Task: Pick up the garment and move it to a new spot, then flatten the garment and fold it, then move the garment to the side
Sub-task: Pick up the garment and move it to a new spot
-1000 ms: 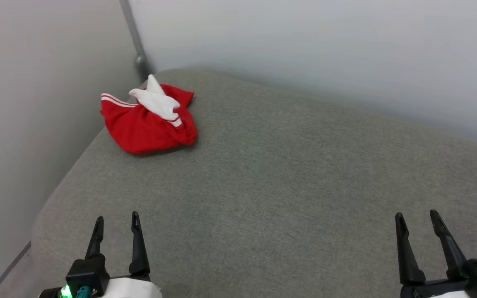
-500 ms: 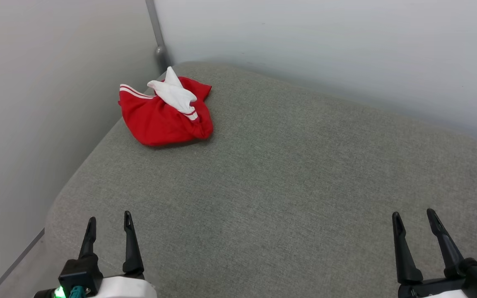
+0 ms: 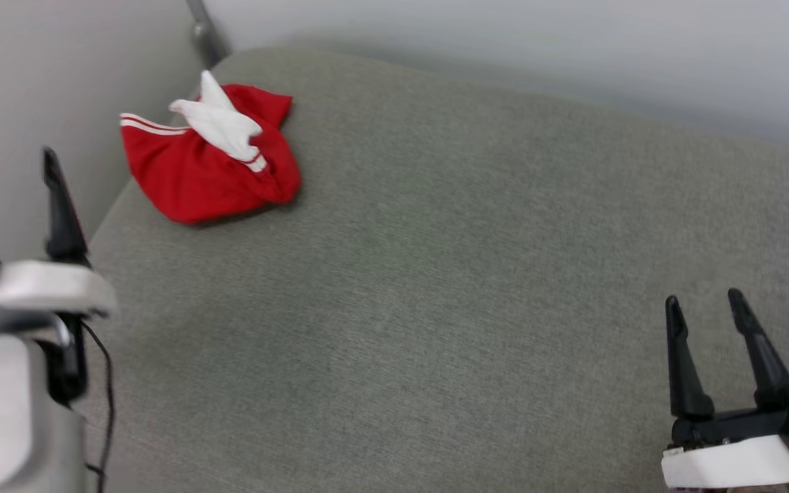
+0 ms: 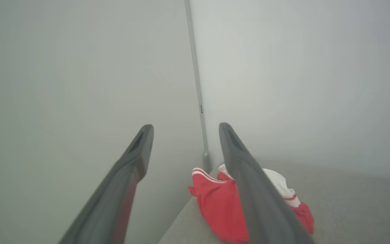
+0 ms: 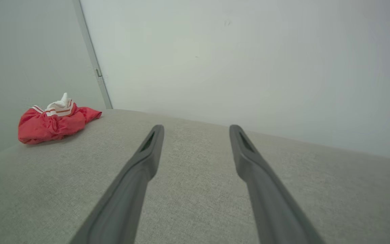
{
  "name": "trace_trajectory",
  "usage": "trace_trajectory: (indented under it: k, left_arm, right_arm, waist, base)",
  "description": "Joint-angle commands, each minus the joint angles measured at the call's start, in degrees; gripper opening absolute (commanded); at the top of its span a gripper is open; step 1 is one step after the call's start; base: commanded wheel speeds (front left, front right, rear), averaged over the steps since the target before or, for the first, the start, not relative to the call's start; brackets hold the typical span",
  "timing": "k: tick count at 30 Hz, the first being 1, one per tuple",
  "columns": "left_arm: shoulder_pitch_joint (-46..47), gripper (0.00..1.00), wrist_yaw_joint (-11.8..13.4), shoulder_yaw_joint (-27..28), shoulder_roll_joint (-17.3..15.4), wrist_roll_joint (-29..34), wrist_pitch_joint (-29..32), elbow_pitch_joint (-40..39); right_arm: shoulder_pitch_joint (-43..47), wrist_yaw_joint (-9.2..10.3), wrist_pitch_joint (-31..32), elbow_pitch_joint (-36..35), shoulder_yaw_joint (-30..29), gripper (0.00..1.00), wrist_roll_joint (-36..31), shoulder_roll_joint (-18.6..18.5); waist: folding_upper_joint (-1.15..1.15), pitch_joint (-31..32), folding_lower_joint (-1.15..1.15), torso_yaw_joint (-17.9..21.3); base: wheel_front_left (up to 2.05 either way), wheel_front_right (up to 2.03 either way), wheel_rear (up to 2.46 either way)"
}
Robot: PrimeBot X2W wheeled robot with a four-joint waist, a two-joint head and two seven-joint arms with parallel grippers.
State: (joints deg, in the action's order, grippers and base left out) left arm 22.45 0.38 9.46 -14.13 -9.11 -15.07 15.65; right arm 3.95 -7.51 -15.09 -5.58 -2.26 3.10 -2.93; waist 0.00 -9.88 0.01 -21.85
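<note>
I am assessing the first step, the pick-up, as not yet begun. The garment (image 3: 209,164) is lying crumpled in a red heap with a white sleeve on top, at the far left corner of the grey fabric-covered bench (image 3: 449,287), close to the wall (image 3: 24,82). No print is showing.

The left pincer (image 3: 12,161) is hovering at the near left beside the bench edge, fingers apart and empty, pointing towards the heap but short of it. The right pincer (image 3: 704,298) is hanging over the near right of the bench, fingers likewise apart and empty, well apart from the garment.

I am judging that the next move calls for the left arm to reach farther and descend onto the heap. It should close on a thick fold rather than the loose sleeve, while keeping clear of the wall.
</note>
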Motion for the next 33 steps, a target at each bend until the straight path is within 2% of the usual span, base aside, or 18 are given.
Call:
trace_trajectory:
  k: [1, 9, 13, 18, 19, 22, 29, 33]
  left_arm:
    - [4.1, 1.00, -0.7, 0.1, -2.2, 0.3, 0.9, 2.0]
    - [20.7, 1.00, -5.5, 1.7, -10.9, -4.6, 9.1, 9.7]
    - [26.3, 1.00, -7.3, 0.1, -14.0, -8.7, 16.2, 13.9]
    - [30.8, 1.00, -7.7, -6.9, -17.3, -16.1, 31.6, 18.9]
    - [30.8, 1.00, -7.7, -6.9, -17.3, -16.1, 31.6, 18.9]
    - [31.8, 1.00, -7.7, -12.4, -21.9, -21.9, 40.3, 19.4]
    - [31.6, 1.00, -7.7, -22.1, -28.3, -33.7, 53.4, 19.6]
    - [31.5, 1.00, -7.7, -25.9, -29.4, -39.0, 58.2, 20.3]
  right_arm:
    - [-1.3, 0.04, -0.1, -0.7, -0.2, 1.00, -0.9, 0.1]
    - [-5.0, 0.04, -0.1, -3.2, -0.5, 1.00, -4.0, 0.1]
    - [-6.5, 0.04, -0.1, -5.0, -0.8, 1.00, -5.0, 0.1]
    - [-8.0, 0.04, -0.1, -7.1, -0.3, 1.00, -6.5, 0.1]
    - [-8.0, 0.04, -0.1, -7.1, -0.3, 1.00, -6.5, 0.1]
    - [-8.9, 0.04, -0.1, -8.4, 1.0, 1.00, -8.2, 0.1]
    - [-10.4, 0.04, -0.1, -11.5, 1.5, 1.00, -10.6, 0.1]
    - [-11.1, 0.04, -0.1, -12.7, 1.9, 1.00, -11.1, 0.1]
  waist:
    - [0.00, -3.4, -0.01, 2.6]
    - [0.00, -11.3, -0.01, 6.2]
    - [0.00, -14.7, -0.01, 7.5]
    - [0.00, -18.2, -0.01, 8.7]
    - [0.00, -18.2, -0.01, 8.7]
    - [0.00, -20.5, -0.01, 9.7]
    - [0.00, -25.4, -0.01, 11.5]
    - [0.00, -27.6, -0.01, 12.3]
  base:
    - [0.00, 0.00, 0.00]
    - [0.00, 0.00, 0.00]
    - [0.00, 0.00, 0.00]
    - [0.00, 0.00, 0.00]
    - [0.00, 0.00, 0.00]
    - [0.00, 0.00, 0.00]
    - [0.00, 0.00, 0.00]
    - [0.00, 0.00, 0.00]
